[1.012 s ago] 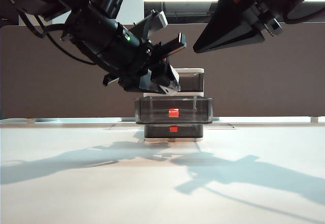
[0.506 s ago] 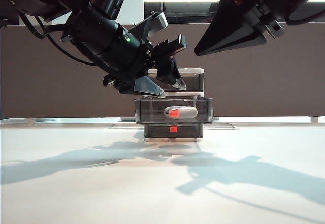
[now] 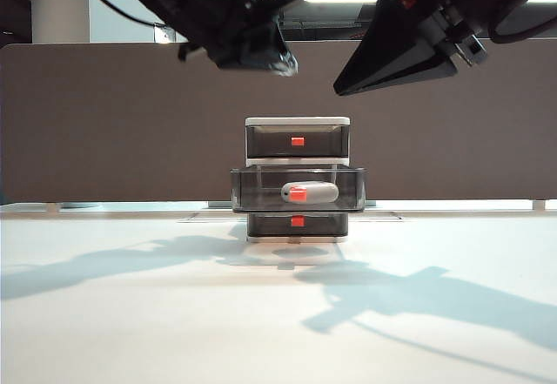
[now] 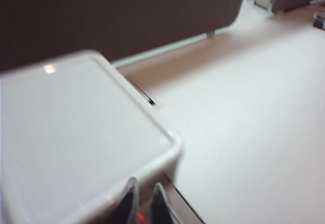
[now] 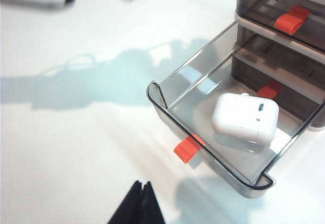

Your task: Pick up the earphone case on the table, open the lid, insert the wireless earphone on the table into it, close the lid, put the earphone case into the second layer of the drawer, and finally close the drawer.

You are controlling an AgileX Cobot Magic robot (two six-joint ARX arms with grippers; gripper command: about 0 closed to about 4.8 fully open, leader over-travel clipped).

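Observation:
The white earphone case [image 5: 245,117], lid closed, lies in the second layer of the drawer [image 5: 179,84], which is pulled out with its red handle [image 5: 187,149] toward me. In the exterior view the case [image 3: 313,193] shows through the smoky front wall. My left gripper [image 3: 280,60] hangs high above the drawer unit [image 3: 297,123], apart from it; its fingertips [image 4: 133,198] stand almost together with nothing between them. My right gripper [image 3: 341,86] is up at the right, shut and empty, its tips [image 5: 141,186] over bare table [image 3: 130,314]. The wireless earphone is out of view.
The top drawer [image 3: 297,141] and bottom drawer [image 3: 297,222] are pushed in, each with a red handle. A dark partition [image 3: 104,123] runs along the table's far edge. The unit's flat grey-white top [image 4: 76,142] fills much of the left wrist view.
My left gripper let the case go into the pulled-out middle drawer, opening and then closing. The left arm then lifted well above the unit. The right arm stayed still.

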